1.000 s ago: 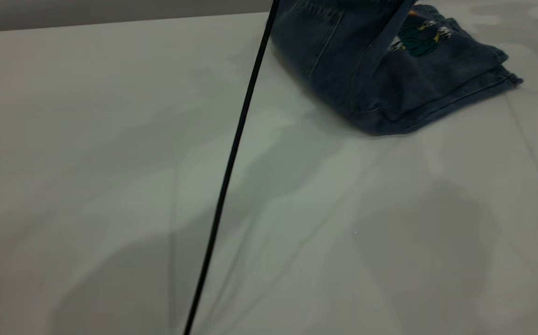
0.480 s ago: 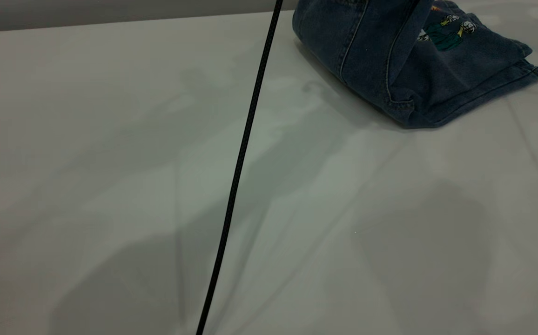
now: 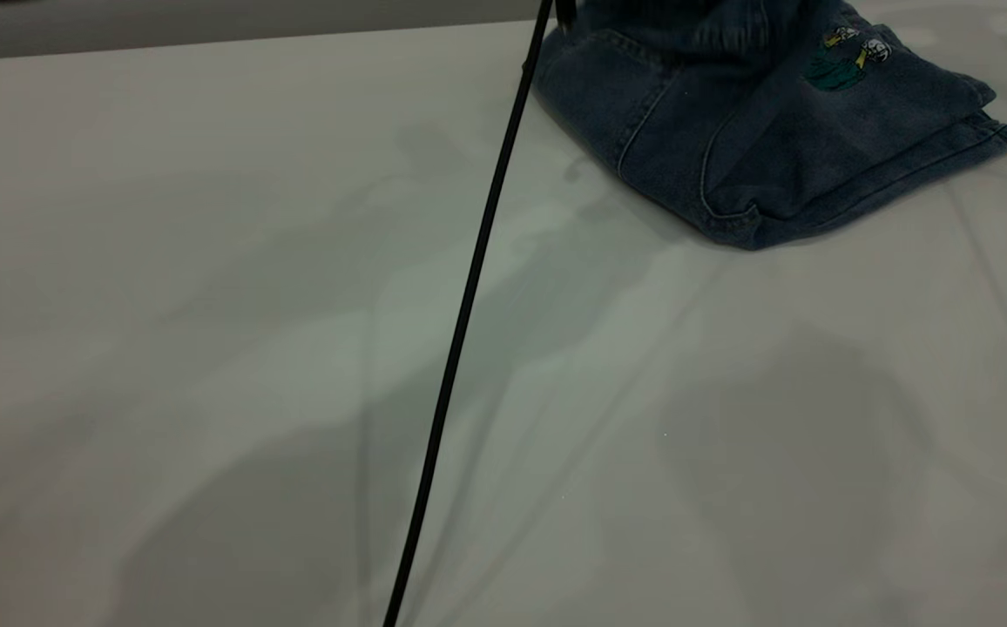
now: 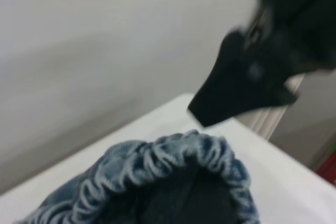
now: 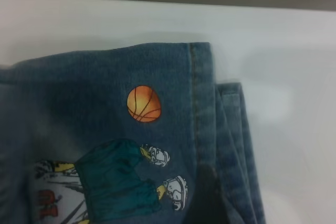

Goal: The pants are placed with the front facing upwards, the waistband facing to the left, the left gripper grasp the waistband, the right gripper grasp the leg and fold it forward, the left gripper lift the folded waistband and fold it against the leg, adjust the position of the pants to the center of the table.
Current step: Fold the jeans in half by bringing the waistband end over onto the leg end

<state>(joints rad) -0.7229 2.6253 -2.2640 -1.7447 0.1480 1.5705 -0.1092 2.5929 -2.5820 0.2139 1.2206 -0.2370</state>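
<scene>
Lying folded at the far right of the white table [image 3: 207,261], the denim pants [image 3: 730,148] show their cartoon-figure print [image 5: 113,182] and orange basketball print [image 5: 144,104] on top. The left gripper [image 4: 247,82] hovers just above the ruched waistband [image 4: 173,153], apart from it; whether its jaws are parted cannot be told. A thin black cable [image 3: 469,305] slants across the table. The right gripper itself is out of sight.

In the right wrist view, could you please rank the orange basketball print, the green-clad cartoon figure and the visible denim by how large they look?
1. The pants, covering most of the frame.
2. The green-clad cartoon figure, partly cut off.
3. The orange basketball print, clearly smallest.
</scene>
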